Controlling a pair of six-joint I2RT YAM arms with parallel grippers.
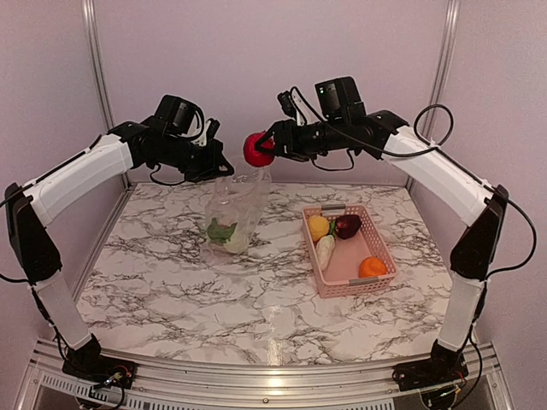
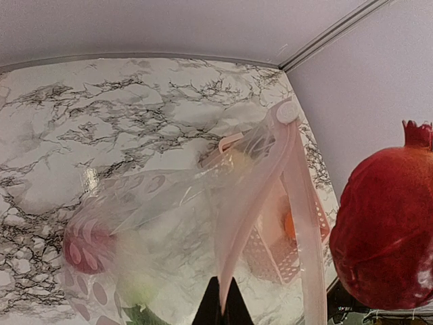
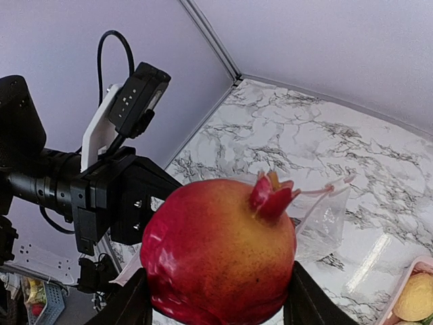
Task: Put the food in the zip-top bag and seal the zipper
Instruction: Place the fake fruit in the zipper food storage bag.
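On the left, my left gripper (image 1: pixel 222 167) has its jaws pressed together on the mouth edge of the clear, thin, crinkly zip-top bag (image 1: pixel 235 205). It holds the edge lifted, so the bag hangs down with its bottom on the white marble-pattern table (image 1: pixel 171 282). In the left wrist view the narrow pinkish press-seal zipper (image 2: pixel 245 203) rises from the fingertips and its two strips stand apart, so the mouth is open. At the bottom of the bag lie a green toy leaf (image 1: pixel 220 231) and a white oblong toy piece (image 1: pixel 238 243) (the left wrist view shows also a reddish shape through the plastic, but I cannot say what it is).

In the middle, the right gripper (image 1: pixel 267 147) pinches a red round toy pomegranate (image 1: pixel 255 149) between its half-spread fingers. It is high over the table and just beside the bag mouth, not yet inside.

On the right, the pink plastic lattice basket (image 1: pixel 386 249) contains four pieces: a yellow round fruit (image 1: pixel 318 226), a dark maroon round one (image 1: pixel 347 225), a second white oblong piece (image 1: pixel 325 250) and an orange round fruit (image 1: pixel 372 267).

By my judgement the task is less than half done. At least two pieces are in the bag, one is at the mouth and four wait in the basket. After them the zipper must be pressed closed along its whole length, and this is not begun.
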